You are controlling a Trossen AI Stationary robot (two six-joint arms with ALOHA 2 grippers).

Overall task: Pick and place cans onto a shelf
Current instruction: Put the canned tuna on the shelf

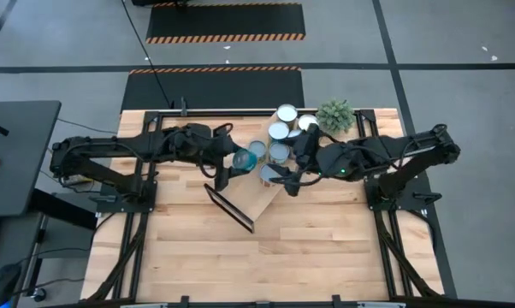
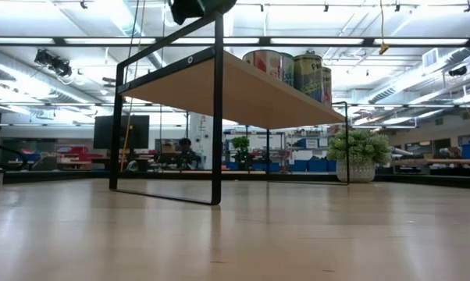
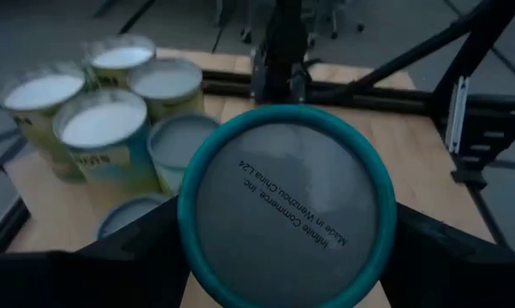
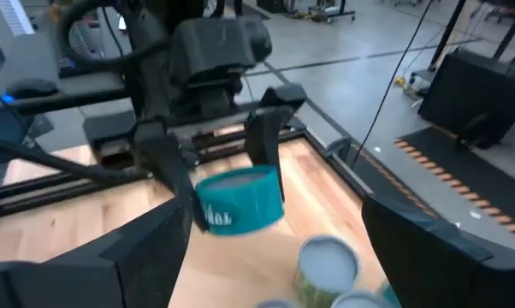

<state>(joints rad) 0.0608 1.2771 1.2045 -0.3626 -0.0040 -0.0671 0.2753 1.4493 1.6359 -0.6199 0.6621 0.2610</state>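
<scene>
From above, the left gripper [image 1: 239,160] sits over the shelf [image 1: 256,201], its jaws clamped on a teal-sided can [image 1: 244,158]. Just beside it stands a cluster of cans [image 1: 279,133] with pale tops, running toward the small potted plant [image 1: 335,114] at the far edge of the slatted wooden table [image 1: 326,248]. The right gripper [image 1: 285,175] hangs over the shelf on the cluster's other side, near the teal can but apart from it.

The left wrist view gives what the overhead cannot: the held can's [image 3: 287,205] grey end face with a teal rim and a line of small print, the dark fingers [image 3: 133,257] pressing on either side, and behind it the standing cans [image 3: 103,128], some with white tops and yellowish or blue labels.

The right wrist view shows the same grip from the opposite side: the left gripper [image 4: 219,184] and the teal can [image 4: 239,201] between its fingers, above another pale-topped can [image 4: 328,261]. The right arm's own fingers [image 4: 429,248] stand wide apart with nothing between them.

The low view alone shows the shelf [image 2: 243,94] as a raised wooden board on dark end frames, with three labelled cans [image 2: 301,74] on top and the plant [image 2: 358,152] beyond; part of a dark gripper shows at the top edge.
</scene>
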